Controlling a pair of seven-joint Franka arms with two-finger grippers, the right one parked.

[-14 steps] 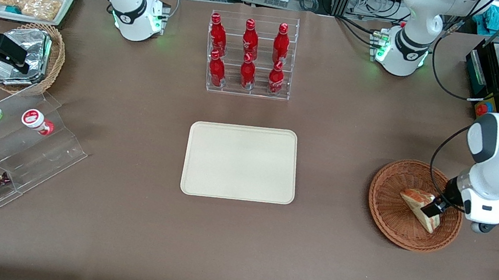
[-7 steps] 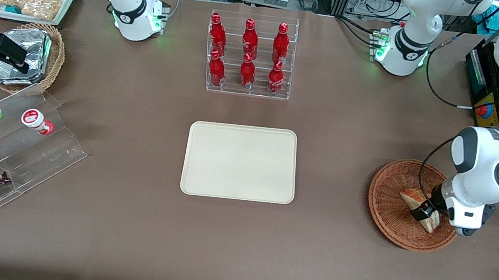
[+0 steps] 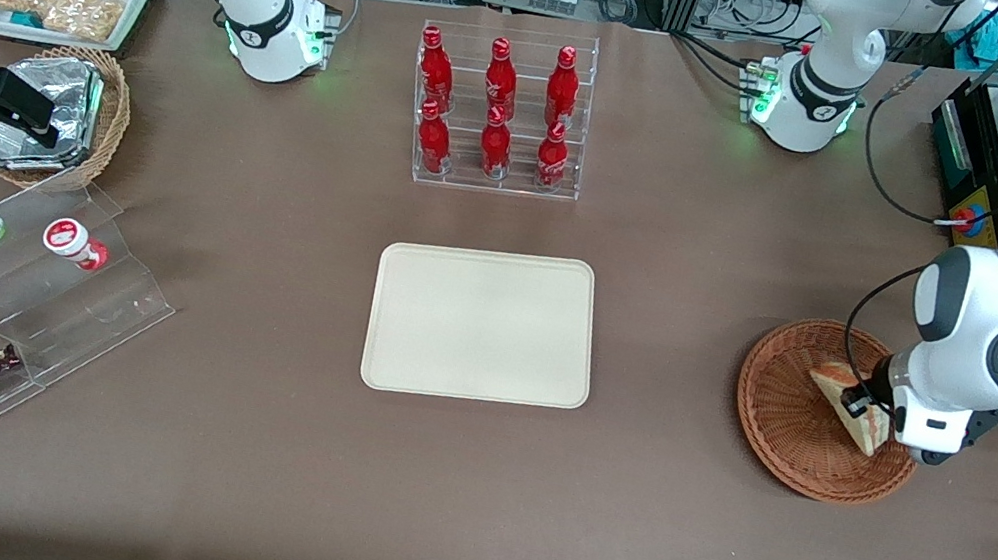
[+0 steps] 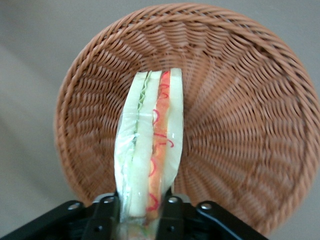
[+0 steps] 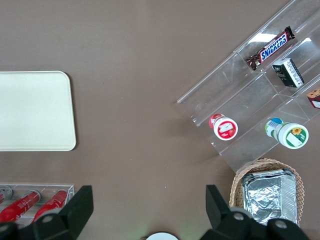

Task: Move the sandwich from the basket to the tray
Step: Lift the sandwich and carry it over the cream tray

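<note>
The cream tray [image 5: 35, 110] lies flat on the brown desk [image 5: 140, 60], only part of it in frame. A clear tiered display stand [image 5: 250, 95] holds a Snickers bar [image 5: 271, 47], a small dark box [image 5: 287, 73] beside it, and 2 round-lidded cups — a red one [image 5: 224, 127] and a green one [image 5: 287, 134]. Next to the stand, a tan wicker basket [image 5: 240, 185] holds a foil packet [image 5: 270, 192]. Red bottles [image 5: 30, 204] lie in a clear rack [image 5: 65, 189] beside the tray.

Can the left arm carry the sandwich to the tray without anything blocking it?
Probably yes. The claw is shut on the sandwich over the basket, and only bare table lies between it and the tray. The bottle rack stands farther from the camera.
</note>
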